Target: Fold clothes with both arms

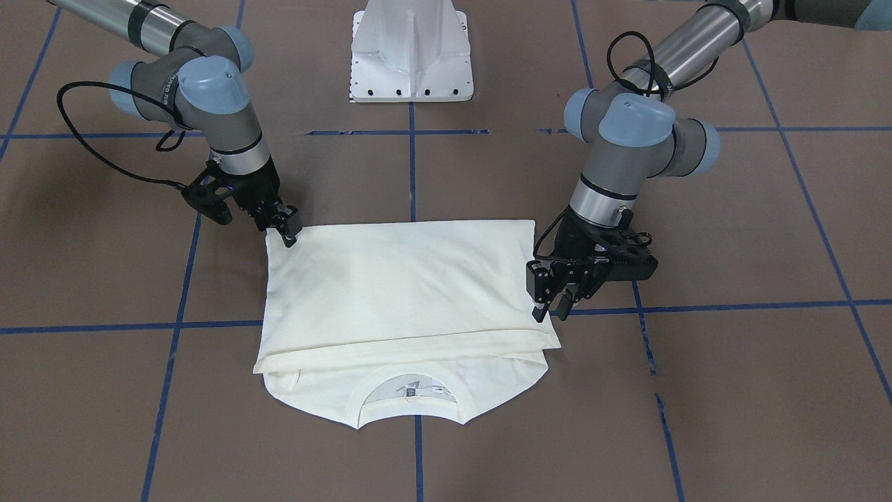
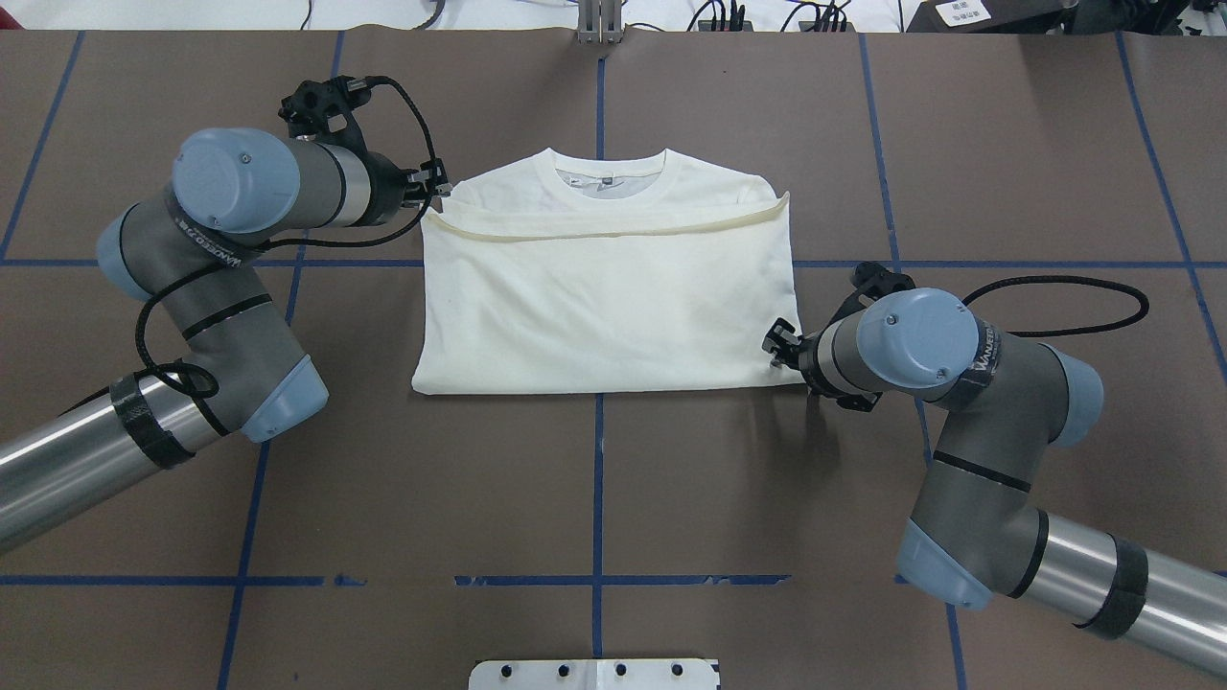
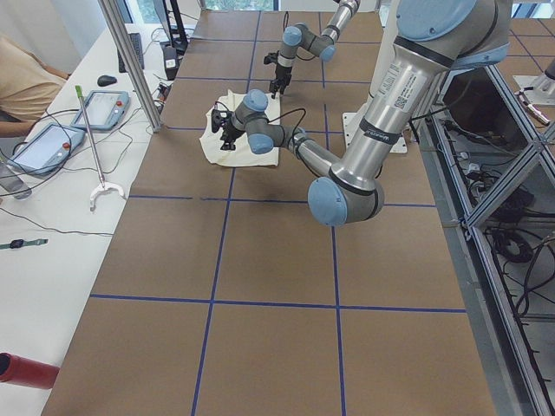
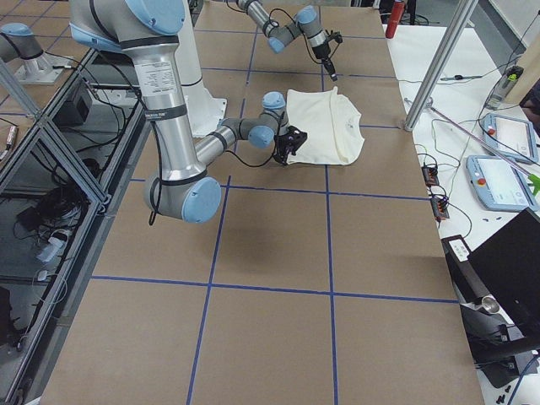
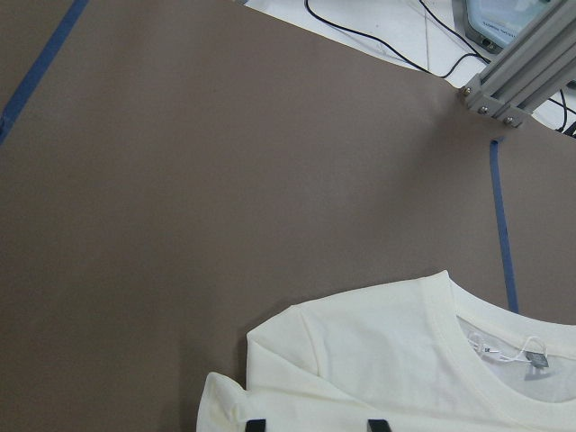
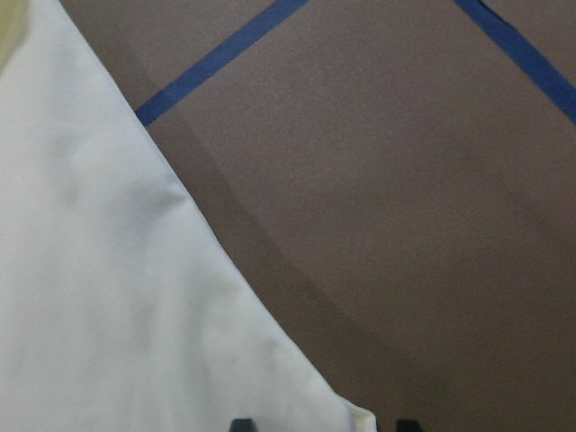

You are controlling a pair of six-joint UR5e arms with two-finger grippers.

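Observation:
The cream shirt (image 2: 604,307) lies flat on the brown table, its lower half folded up so that the hem ends just short of the ribbed collar (image 2: 609,177). No print shows except a small grey label inside the collar. My left gripper (image 2: 436,187) sits at the hem's corner beside the shoulder. In the left wrist view its fingertips (image 5: 255,425) stand apart over the cloth (image 5: 387,360), so it is open. My right gripper (image 2: 781,345) is at the folded edge's corner nearest the robot, on the opposite side. It is open too, and the shirt's corner (image 6: 108,297) lies between its tips.
The white pedestal base (image 1: 411,56) stands behind the shirt. Blue tape lines (image 1: 412,174) cross the brown table. A side bench with teach pendants (image 3: 104,108) and cables runs along the far edge, where a person's sleeve (image 3: 26,82) shows. An aluminium post (image 5: 522,63) stands there.

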